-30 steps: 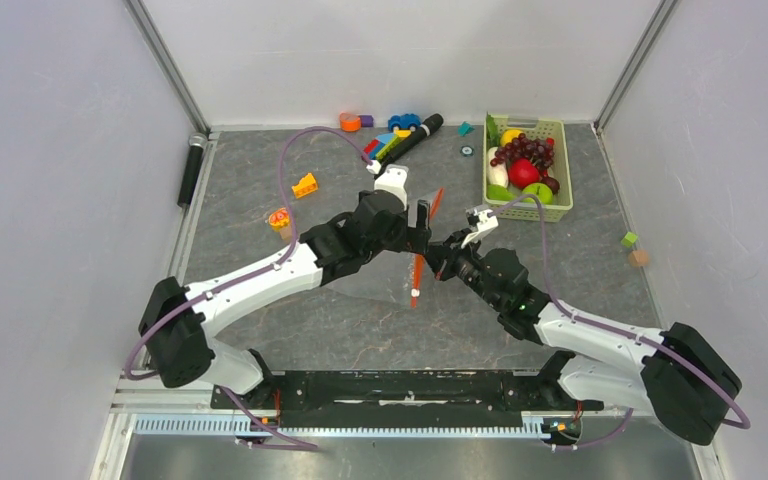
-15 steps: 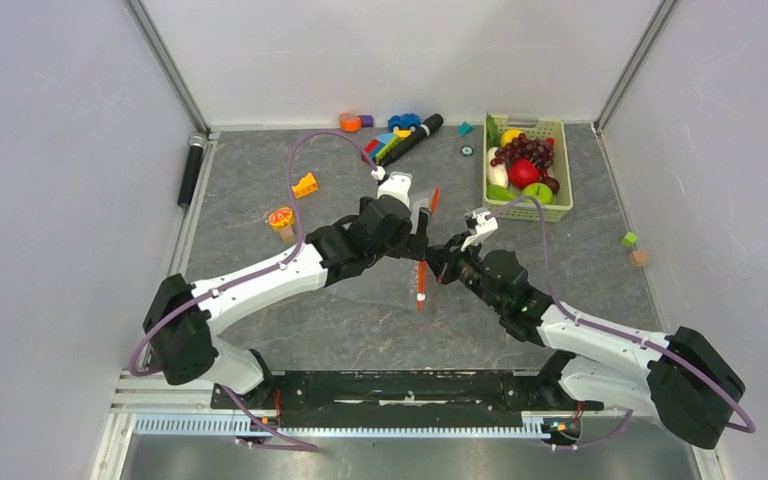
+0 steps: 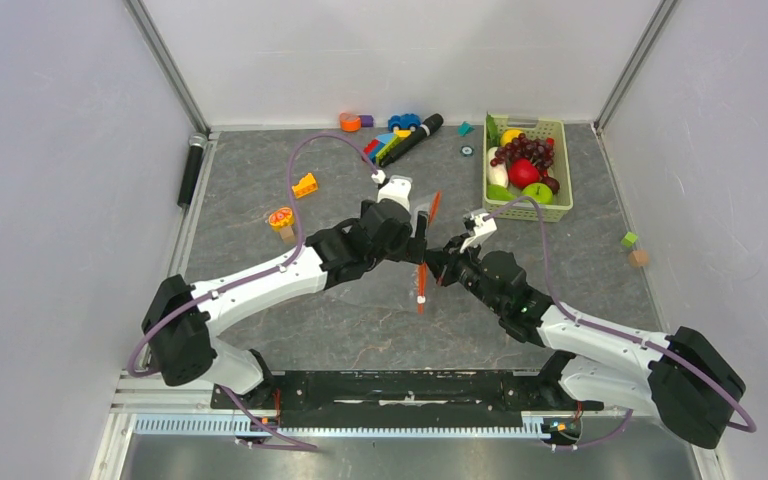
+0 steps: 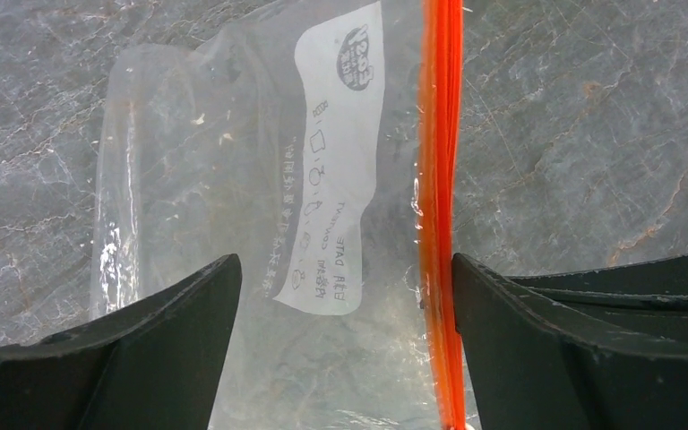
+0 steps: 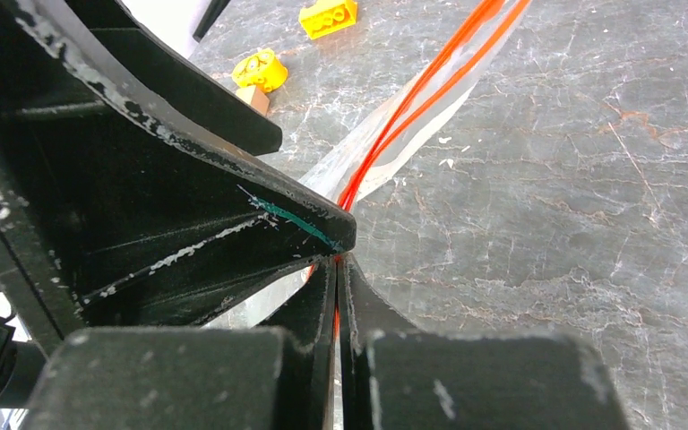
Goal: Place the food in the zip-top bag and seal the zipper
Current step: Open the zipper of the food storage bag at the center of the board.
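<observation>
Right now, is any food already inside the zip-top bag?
No, the left wrist view shows only grey table through the clear zip-top bag.

Near end of zip-top bag (image 4: 188,179) off-frame

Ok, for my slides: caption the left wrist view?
Open left gripper over the clear zip-top bag, its orange zipper running beside one finger.

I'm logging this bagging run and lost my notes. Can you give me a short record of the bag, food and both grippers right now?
bag: clear, nothing seen inside
zipper: orange strip along one edge
left gripper: open, one finger on each side of the bag's zipper end
right gripper: shut on zipper
food: all in the green basket, none bagged
</observation>
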`<act>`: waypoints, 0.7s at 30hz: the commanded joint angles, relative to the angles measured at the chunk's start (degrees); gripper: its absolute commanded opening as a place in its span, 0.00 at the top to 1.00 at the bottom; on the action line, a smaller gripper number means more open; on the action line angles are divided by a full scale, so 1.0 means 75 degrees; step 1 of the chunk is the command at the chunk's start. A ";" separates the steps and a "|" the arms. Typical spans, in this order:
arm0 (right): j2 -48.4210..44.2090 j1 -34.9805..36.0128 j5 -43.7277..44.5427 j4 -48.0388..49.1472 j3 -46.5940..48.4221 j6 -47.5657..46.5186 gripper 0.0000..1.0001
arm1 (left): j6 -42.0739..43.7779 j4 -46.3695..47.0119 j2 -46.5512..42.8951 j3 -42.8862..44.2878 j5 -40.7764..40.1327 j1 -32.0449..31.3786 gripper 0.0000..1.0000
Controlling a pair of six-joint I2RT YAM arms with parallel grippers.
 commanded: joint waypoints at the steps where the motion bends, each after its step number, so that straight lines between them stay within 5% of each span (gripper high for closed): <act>1: -0.0315 0.0064 0.0438 0.0187 0.0033 -0.0036 1.00 | -0.0133 -0.0303 0.0304 0.0162 -0.0714 -0.0002 0.11; 8: -0.0476 0.0110 0.0713 0.0146 -0.0038 0.0003 1.00 | -0.0254 -0.0340 0.0372 0.0104 -0.0829 -0.0002 0.18; 21: -0.0393 0.0158 0.1237 -0.0193 0.0065 0.0021 1.00 | -0.0332 -0.0277 0.0241 -0.0060 -0.0361 0.0006 0.17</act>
